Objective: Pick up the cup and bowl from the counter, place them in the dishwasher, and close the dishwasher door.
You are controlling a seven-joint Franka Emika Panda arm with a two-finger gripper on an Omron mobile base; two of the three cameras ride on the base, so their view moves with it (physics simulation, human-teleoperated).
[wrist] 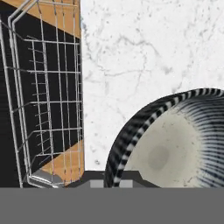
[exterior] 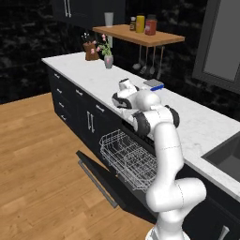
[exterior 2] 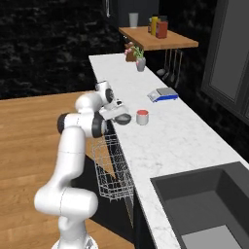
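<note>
Two dishes to load, neither racked yet. At the end effector [exterior 2: 118,115]: parked at the front edge of the worktop [exterior 2: 165,146], right against the bowl [exterior 2: 124,118]. From the hand view, bowl [wrist: 166,148] looming large and tilted, its striped rim and pale inside running down to where the dark fingertips sit at the bottom. Cannot tell whether clamped on that rim or merely straddling it; jaw gap cut off by the frame edge. Likewise unclear whether lifted or resting on the marble.

Just beside the bowl, further in from the edge: the cup [exterior 2: 142,117], upright, red top showing, untouched. Below and outward: the dishwasher [exterior: 140,140] open, white wire rack [exterior: 126,157] pulled out, the dishwasher door [exterior: 101,176] folded down flat toward the floor, silver handle along its outer edge.

Judged step: taking the bowl, first of the two pickups. Next move, probably: confirm a firm pinch on the rim, raise clear of the worktop edge, swing out and down over the rack, seen close at the left in the hand view [wrist: 48,100]. Cup and door afterwards.

Hard to make out: fingers themselves, masked by the wrist in both base views; bowl underside; dishwasher interior behind the rack, lost in black.
</note>
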